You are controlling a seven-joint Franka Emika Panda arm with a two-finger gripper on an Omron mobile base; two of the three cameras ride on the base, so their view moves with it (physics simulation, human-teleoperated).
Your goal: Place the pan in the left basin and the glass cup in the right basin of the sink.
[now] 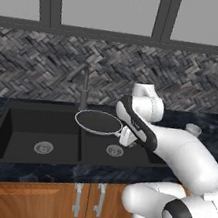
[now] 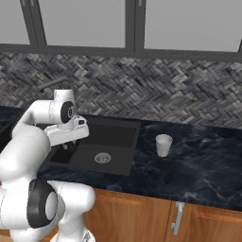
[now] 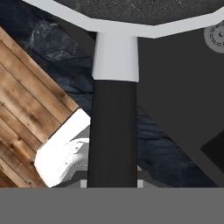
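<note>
Above the sink, we see the pan held level in the air over the divider, reaching over both the left basin and the right basin, just in front of the faucet. The end effector is at the pan's right edge, over the right basin. From the hand view, we see the pan's black handle running straight down between the fingers, which are clamped on it. From the right base view, we see the glass cup upright on the dark marbled surface, right of the sink and apart from it; from the left base view, the arm partly hides it.
</note>
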